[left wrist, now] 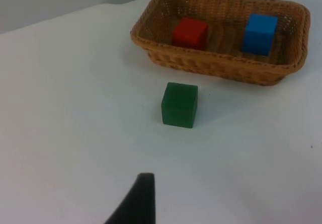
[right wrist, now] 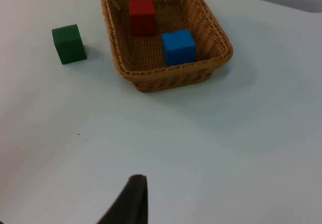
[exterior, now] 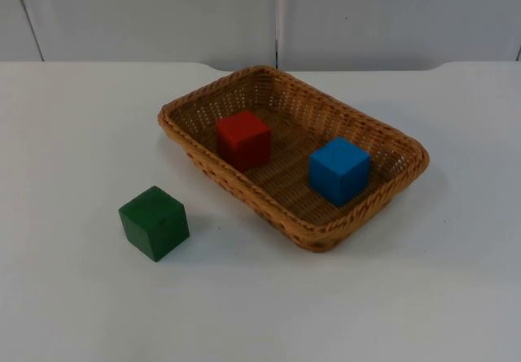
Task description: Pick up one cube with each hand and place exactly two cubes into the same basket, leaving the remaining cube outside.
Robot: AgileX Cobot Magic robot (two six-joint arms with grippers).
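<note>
A woven wicker basket (exterior: 244, 80) sits in the middle of the table. Inside it stand a red cube (exterior: 243, 138) toward the left end and a blue cube (exterior: 339, 170) toward the right end, apart from each other. A green cube (exterior: 154, 222) rests on the table outside the basket, off its front left side. My left gripper (left wrist: 138, 199) hovers back from the green cube (left wrist: 179, 104), well short of it, with the basket (left wrist: 216, 65) beyond. My right gripper (right wrist: 132, 200) hangs over bare table, away from the basket (right wrist: 171, 78), holding nothing that I can see.
The white table top (exterior: 423, 297) stretches wide around the basket and ends at the grey partition wall (exterior: 163, 12) behind it.
</note>
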